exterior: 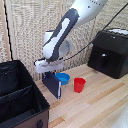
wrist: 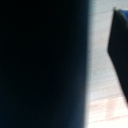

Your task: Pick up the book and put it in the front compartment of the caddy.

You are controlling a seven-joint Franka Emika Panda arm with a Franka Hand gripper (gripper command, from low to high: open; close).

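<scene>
1. Book (exterior: pixel 52 84) stood upright on the wooden table (exterior: pixel 95 102), just beside the caddy (exterior: pixel 20 95), in front of the blue bowl (exterior: pixel 63 78).
2. Thin, dark blue, white page edge.
3. Claw (exterior: pixel 49 73) closing on its top.

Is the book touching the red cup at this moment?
Apart. The exterior view shows a strip of bare wooden table between the book, under the gripper, and the red cup.
</scene>
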